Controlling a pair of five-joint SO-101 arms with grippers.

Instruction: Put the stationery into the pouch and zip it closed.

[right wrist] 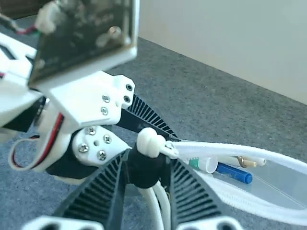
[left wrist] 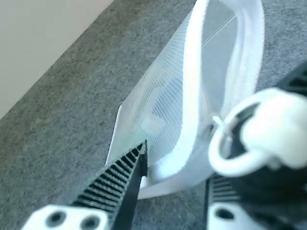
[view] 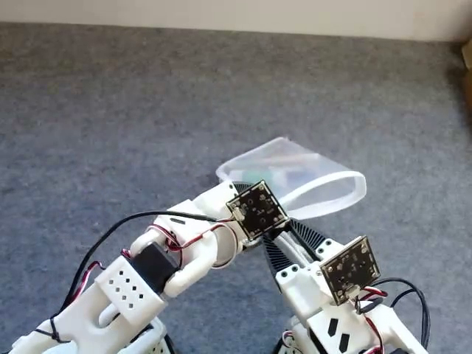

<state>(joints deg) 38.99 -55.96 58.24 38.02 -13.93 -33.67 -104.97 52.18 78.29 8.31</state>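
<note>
The translucent white mesh pouch (view: 295, 173) lies on the grey carpet with its mouth gaping. Inside it lie the stationery pieces, among them a blue pen (right wrist: 233, 173) and a white-capped one (right wrist: 207, 165). My left gripper (left wrist: 180, 163) is at the pouch's (left wrist: 163, 105) near end, its black fingers closing on the corner fabric. My right gripper (right wrist: 146, 172) sits just in front of it, shut on the dark zipper pull (right wrist: 145, 165) with its white cord and bead (left wrist: 240, 143). In the high view both grippers meet at the pouch's near end, partly under the left wrist board (view: 257, 208).
Grey carpet (view: 110, 110) spreads out on every side of the pouch. A pale wall (view: 221, 11) runs along the far edge. A brown object (view: 466, 70) shows at the right border. The two arms stand close together at the front.
</note>
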